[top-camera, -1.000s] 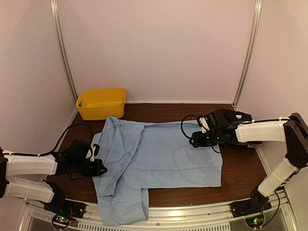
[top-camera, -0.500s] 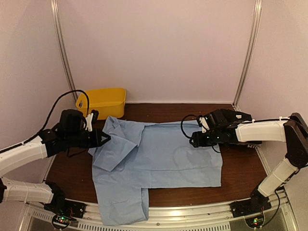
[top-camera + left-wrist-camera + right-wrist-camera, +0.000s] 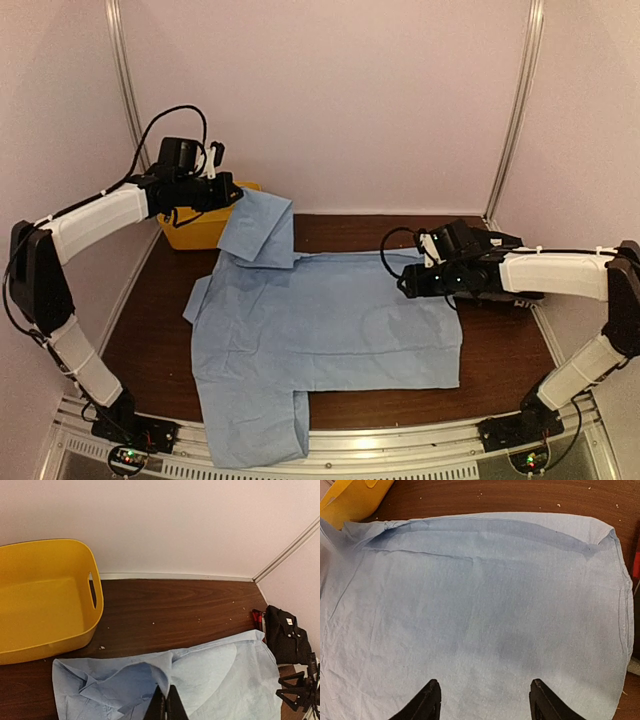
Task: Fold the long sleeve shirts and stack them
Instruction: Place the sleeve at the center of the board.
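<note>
Light blue cloth covers most of the dark wooden table: the light blue shirt lies spread flat, and its part at 7 o'clock reaches over the table's near edge. The left gripper is raised at 10 o'clock from the shirt's middle, above the yellow bin. Its fingers are pressed together on a corner of the cloth, which hangs from them in a slanting flap. The left wrist view shows the tips closed on the fabric.

The right gripper is at 2 o'clock from the shirt's middle, low over its far right border. Its fingers are spread wide with only flat cloth between them; whether they touch it I cannot tell.

A black shirt lies bunched at 3 o'clock, just beyond the blue shirt's edge.
</note>
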Action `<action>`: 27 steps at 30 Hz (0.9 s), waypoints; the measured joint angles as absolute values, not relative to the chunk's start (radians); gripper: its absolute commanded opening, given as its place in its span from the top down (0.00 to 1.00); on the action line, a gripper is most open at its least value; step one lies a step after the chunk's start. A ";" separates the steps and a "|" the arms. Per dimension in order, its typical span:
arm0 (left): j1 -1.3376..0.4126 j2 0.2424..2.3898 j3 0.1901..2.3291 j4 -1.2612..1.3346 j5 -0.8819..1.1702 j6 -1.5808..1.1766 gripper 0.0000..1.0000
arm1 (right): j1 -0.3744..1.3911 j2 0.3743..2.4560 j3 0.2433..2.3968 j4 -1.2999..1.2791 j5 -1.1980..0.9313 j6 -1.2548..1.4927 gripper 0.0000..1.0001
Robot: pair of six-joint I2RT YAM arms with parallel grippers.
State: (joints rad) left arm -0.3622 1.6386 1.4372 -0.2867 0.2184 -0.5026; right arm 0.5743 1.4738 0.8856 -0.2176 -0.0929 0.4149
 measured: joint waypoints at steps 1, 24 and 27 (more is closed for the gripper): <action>-0.354 1.674 1.467 -0.287 0.224 -0.498 1.00 | 0.574 1.465 0.886 -0.218 -0.089 0.415 0.38; -0.314 1.921 1.710 -0.269 0.372 -0.477 1.00 | 0.574 1.420 0.856 -0.242 -0.025 0.416 0.37; -0.314 1.921 1.565 -0.255 0.392 -0.479 1.00 | 0.574 1.436 0.856 -0.242 -0.025 0.416 0.37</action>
